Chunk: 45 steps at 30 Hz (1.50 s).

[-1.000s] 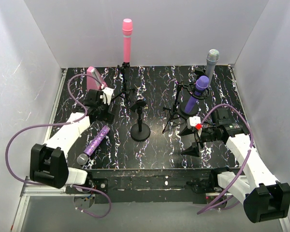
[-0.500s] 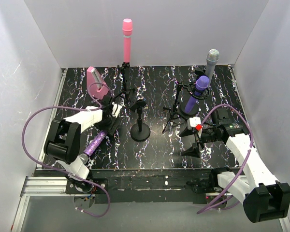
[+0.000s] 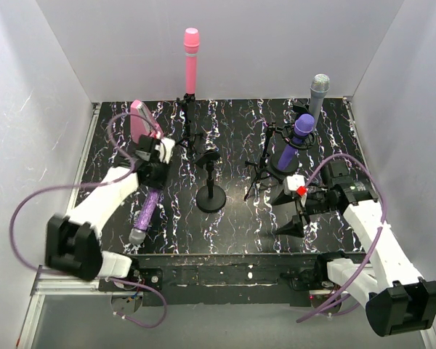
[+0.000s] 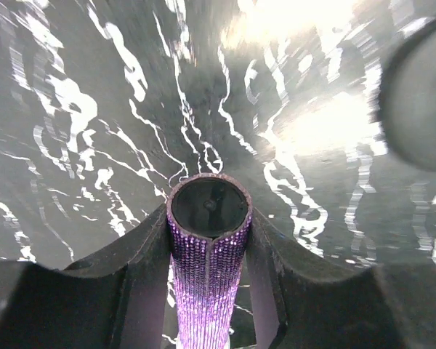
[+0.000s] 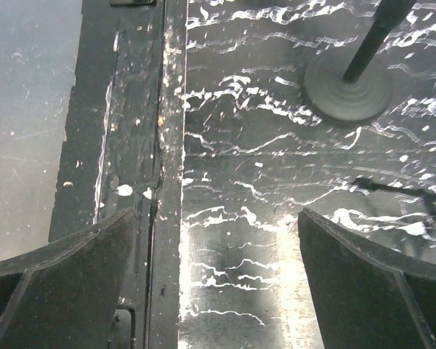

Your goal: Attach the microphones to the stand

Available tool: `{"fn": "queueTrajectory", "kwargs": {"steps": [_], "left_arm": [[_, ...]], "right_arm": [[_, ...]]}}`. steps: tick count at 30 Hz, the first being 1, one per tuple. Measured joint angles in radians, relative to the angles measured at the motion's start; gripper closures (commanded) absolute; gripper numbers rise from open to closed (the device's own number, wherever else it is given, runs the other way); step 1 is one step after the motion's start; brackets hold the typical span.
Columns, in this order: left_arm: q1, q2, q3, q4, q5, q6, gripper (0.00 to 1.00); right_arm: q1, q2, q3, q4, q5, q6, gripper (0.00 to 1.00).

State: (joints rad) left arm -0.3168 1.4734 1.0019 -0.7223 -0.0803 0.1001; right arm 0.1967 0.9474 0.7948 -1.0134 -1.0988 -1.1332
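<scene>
The left jaws are closed narrowly on the glittery purple microphone [image 3: 147,212]. In the left wrist view, the two dark fingers [image 4: 131,262] press against either side of its sequinned barrel [image 4: 207,291], just behind the round black tail end, which points out over the bench [image 4: 94,109]. From above, the microphone runs from the jaws back toward the near edge, with its silver head closest to the arm bases. It slopes downward, but I cannot tell whether the head rests on the bench [image 3: 240,225] or hangs just clear of it. The left arm [image 3: 105,200] reaches forward on the left side, and the pink wedge-shaped box [image 3: 144,118] stands just beyond its wrist.

The right jaws stand wide with nothing between them. The right wrist view shows the fingers [image 5: 65,254] far apart at the lower corners, over bare marbled bench [image 5: 240,182] and its near rail.

The other three microphones stand upright in holders. The pink microphone [image 3: 191,62] rises at the back, left of centre. The silver-grey microphone [image 3: 318,98] is at the back right. The dark purple microphone [image 3: 296,138] leans just in front of the silver-grey one.

A short stand [image 3: 211,182] with a round black base sits in the middle of the bench, between the arms, carrying no microphone. Its base and pole [image 5: 349,91] also show at the upper right of the right wrist view.
</scene>
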Motion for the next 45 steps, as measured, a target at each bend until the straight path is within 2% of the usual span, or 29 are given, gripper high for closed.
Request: {"fn": "queueTrajectory", "kwargs": {"steps": [5,9,12,16,19,22,24,25,27,30,33,35,39,43,45], "left_arm": [[0.001,-0.382,0.110,-0.007,0.117,-0.076,1.00],[0.001,-0.544,0.210,0.003,0.200,-0.101,1.00],[0.001,-0.616,0.271,-0.003,0.249,-0.104,1.00],[0.001,-0.634,0.375,-0.002,0.317,-0.122,1.00],[0.001,-0.578,0.518,0.008,0.390,-0.171,1.00],[0.001,-0.485,0.680,0.073,0.484,-0.253,1.00],[0.001,-0.432,0.744,0.138,0.551,-0.323,1.00],[0.001,-0.406,0.768,0.171,0.587,-0.362,1.00],[0.000,-0.358,0.803,0.237,0.647,-0.438,1.00],[-0.002,-0.298,0.813,0.349,0.706,-0.551,1.00],[-0.003,-0.269,0.755,0.511,0.731,-0.678,1.00],[-0.009,-0.267,0.694,0.615,0.736,-0.752,1.00],[-0.060,-0.259,0.604,0.780,0.719,-0.841,1.00],[-0.196,-0.235,0.593,0.825,0.671,-0.824,1.00],[-0.266,-0.224,0.593,0.838,0.637,-0.786,1.00]], "right_arm": [[0.000,0.004,0.251,-0.208,0.029,-0.101,0.02],[0.008,0.047,0.511,-0.259,0.008,-0.143,0.02],[0.037,0.071,0.615,-0.280,-0.003,-0.141,0.02],[0.086,0.141,0.754,-0.313,-0.004,-0.108,0.02],[0.116,0.211,0.865,-0.320,-0.003,-0.055,0.02],[0.169,0.274,0.961,-0.321,-0.006,0.071,0.02],[0.211,0.310,1.018,-0.303,-0.011,0.208,0.02],[0.224,0.314,1.023,-0.296,-0.012,0.225,0.02],[0.266,0.322,1.037,-0.220,-0.011,0.358,0.02],[0.312,0.319,1.032,-0.006,0.003,0.608,0.02],[0.329,0.310,1.006,0.233,0.045,0.839,0.02],[0.340,0.309,0.993,0.348,0.089,0.933,0.02],[0.373,0.306,0.943,0.506,0.209,1.053,0.02],[0.388,0.315,0.907,0.565,0.287,1.129,0.05],[0.395,0.323,0.898,0.578,0.305,1.159,0.11]]}}
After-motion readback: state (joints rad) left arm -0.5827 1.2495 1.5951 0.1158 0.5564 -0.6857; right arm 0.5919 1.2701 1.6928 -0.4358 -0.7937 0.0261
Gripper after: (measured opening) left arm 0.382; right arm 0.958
